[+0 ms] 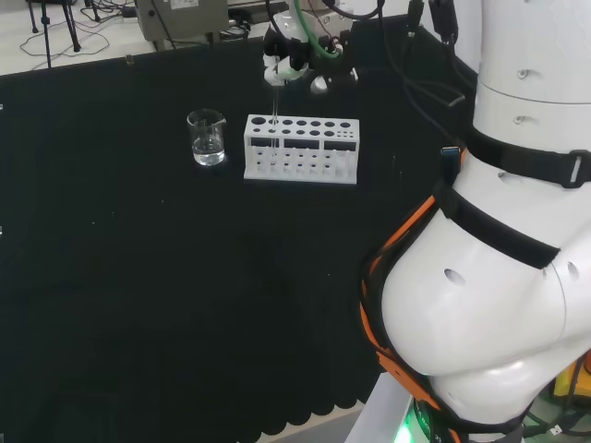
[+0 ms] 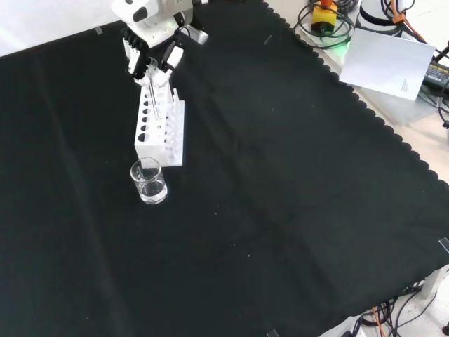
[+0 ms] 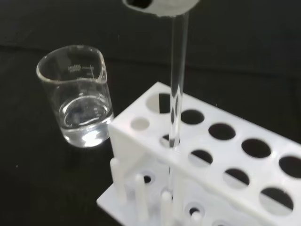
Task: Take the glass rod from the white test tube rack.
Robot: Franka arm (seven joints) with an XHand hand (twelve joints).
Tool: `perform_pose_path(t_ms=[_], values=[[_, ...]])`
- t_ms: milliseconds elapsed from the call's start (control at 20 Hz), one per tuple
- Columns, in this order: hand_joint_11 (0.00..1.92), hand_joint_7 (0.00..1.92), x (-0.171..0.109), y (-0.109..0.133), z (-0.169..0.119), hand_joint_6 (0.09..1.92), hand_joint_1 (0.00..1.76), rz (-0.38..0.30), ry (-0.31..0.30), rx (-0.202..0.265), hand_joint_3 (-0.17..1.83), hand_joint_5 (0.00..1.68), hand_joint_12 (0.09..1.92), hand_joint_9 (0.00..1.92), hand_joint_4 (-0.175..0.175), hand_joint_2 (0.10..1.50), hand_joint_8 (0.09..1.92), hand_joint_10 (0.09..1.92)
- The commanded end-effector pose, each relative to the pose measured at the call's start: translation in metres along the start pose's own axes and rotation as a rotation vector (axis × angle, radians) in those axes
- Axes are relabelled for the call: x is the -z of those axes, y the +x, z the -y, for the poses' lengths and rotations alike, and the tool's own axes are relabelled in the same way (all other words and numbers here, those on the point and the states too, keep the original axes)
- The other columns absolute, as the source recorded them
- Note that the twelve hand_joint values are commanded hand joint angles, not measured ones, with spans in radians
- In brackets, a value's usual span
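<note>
Hand over the white test tube rack, fingers pinching the glass rod, still in the second hole from the end; lift crooked and it tips the rack toward the beaker.

The beaker bears faint graduation marks and print, too small to make out.

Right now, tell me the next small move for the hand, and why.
Probably lift straight up. The hand is pinched on the top of the glass rod, whose lower end sits in a hole of the white test tube rack. A vertical pull should clear it without tipping the rack toward the beaker.
</note>
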State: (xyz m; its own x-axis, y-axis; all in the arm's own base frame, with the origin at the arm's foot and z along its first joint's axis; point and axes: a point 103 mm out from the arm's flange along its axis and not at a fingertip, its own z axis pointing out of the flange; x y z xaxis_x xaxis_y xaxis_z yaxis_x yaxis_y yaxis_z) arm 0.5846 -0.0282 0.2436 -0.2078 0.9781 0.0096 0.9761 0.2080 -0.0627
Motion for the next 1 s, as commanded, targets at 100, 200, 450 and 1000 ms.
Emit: perform_pose_path(t_ms=[100,200,450,1000], values=[[1.54,1.08,0.017,0.012,-0.004,0.97,1.26,0.052,-0.071,0.002,0.26,1.0,0.94,1.59,-0.175,0.97,0.98,0.78],[1.53,1.09,0.023,0.013,-0.003,0.93,1.27,0.021,-0.108,-0.008,0.38,0.99,0.88,1.58,-0.175,0.91,1.05,0.82],[1.46,1.15,0.044,0.017,-0.001,0.73,1.29,-0.011,-0.081,-0.021,0.44,1.03,0.9,1.61,-0.175,0.86,1.1,0.83],[1.46,1.2,0.093,0.035,0.027,0.37,1.3,-0.038,-0.025,-0.072,0.26,1.19,0.9,1.67,-0.175,0.91,0.98,0.67]])
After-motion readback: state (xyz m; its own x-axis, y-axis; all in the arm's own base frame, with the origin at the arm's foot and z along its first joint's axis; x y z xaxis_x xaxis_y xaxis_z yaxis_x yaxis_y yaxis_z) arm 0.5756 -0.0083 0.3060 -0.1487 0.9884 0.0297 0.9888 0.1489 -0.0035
